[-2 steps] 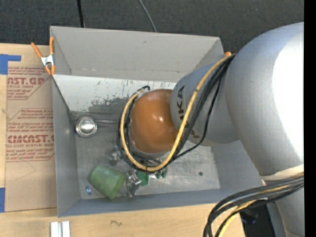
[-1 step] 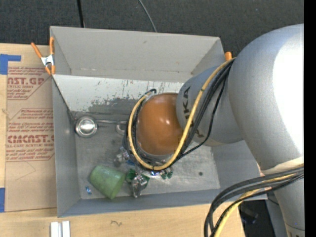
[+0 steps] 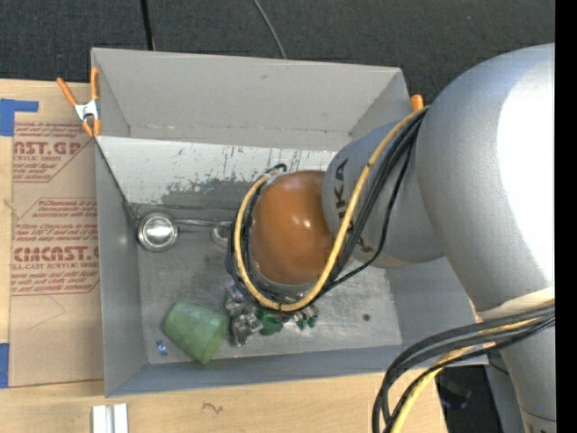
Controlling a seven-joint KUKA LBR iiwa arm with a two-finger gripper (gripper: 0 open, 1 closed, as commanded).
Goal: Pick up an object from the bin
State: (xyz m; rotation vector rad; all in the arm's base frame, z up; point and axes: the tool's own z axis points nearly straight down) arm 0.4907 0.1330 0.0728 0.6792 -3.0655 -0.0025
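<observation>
Arm [image 3: 487,179], big silver, comes in from the right & covers approx. the right third of the bin [image 3: 252,93], a grey metal one w/ sloped walls & a scuffed floor. Orange cover [image 3: 288,228] on the wrist sits over mid-floor, w/ yellow & black cables [image 3: 242,233] looped round it.

Green cup [image 3: 194,332], pale plastic, lies on its side on the floor near the front-left corner, close to the front wall. It's the thing nearest the pincer [image 3: 241,325], which hangs below the orange cover, low at the front of the bin, just beside the cup's right end. Can't tell if they touch. Pincer state: can't tell how far open it is, the tip being a dark tangle against the floor, & nothing seen gripped in it.

Metal scoop [image 3: 158,232], shiny w/ a round bowl, lies by the left wall toward the back, well apart from the cup; its thin handle runs right toward the cover.

Green bits [image 3: 270,323] sit just right of the pincer under the cables; can't tell if loose or part of the robot.

Blue bit [image 3: 162,347], tiny, lies at the front-left, just left of the cup.
</observation>
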